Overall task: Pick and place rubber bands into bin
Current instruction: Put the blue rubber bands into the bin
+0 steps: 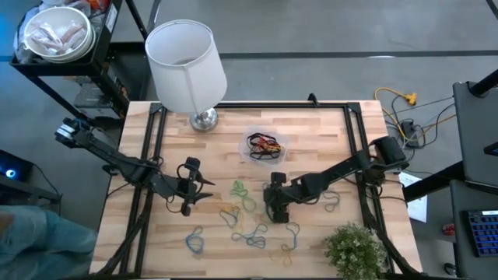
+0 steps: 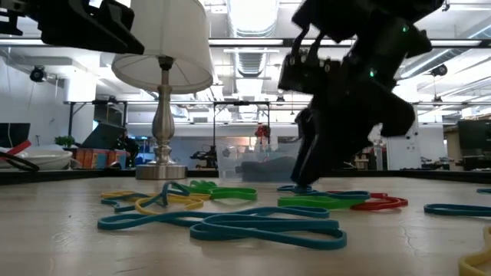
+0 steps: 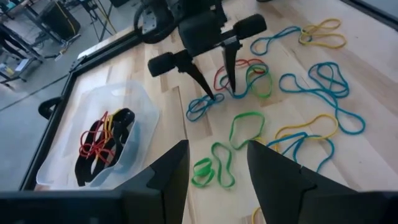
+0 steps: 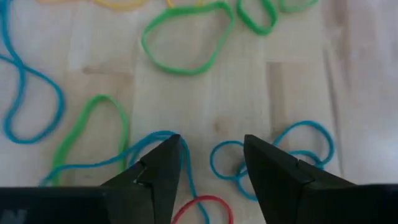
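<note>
A few black, red and orange rubber bands (image 3: 102, 140) are already collected in the clear bin (image 1: 265, 146), which is set near the lamp (image 1: 187, 66) at the back of the table (image 1: 327, 132); many blue, green and yellow loops are left scattered on the wood in front. The right gripper (image 3: 214, 84) is lowered, fingers parted with nothing held, tips straddling a tangle of blue, green and red bands. The left gripper (image 1: 189, 189) is held just beside the pile, fingers spread and empty; most of the task is judged undone.
</note>
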